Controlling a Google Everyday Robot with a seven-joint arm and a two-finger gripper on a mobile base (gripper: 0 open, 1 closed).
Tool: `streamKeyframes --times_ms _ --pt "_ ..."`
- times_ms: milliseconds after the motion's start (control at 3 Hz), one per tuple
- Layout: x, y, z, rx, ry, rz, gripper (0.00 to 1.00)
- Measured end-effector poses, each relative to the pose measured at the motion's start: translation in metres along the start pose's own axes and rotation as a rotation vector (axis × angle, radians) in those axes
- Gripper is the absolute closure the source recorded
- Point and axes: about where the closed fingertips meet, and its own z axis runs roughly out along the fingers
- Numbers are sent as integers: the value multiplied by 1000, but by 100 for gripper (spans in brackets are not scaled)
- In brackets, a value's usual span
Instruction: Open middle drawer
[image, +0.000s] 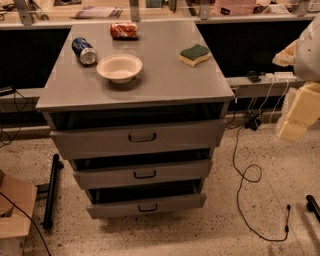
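Observation:
A grey metal cabinet (150, 80) stands in the middle of the camera view with three drawers stacked down its front. The middle drawer (100, 176) has a flat grey front and one small dark bail handle (144, 174). A dark gap shows above its front, as with the drawers above and below it. My arm and gripper (295, 120) show as white and beige shapes at the right edge, well to the right of the cabinet and not touching it.
On the cabinet top lie a white bowl (119, 67), a blue can on its side (84, 51), a red can on its side and a green-yellow sponge (194, 54). A black cable (245, 175) runs over the floor at right. A cardboard box (15, 210) and a black bar (51, 190) lie at left.

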Motion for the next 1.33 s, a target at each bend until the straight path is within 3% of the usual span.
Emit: streamKeyframes --times_ms 667,1000,1333 --pt "-8 7 14 -24 -12 -20 0" --pt "-8 22 45 -75 -30 -22 0" --pt "-5 32 97 -156 -86 -42 0"
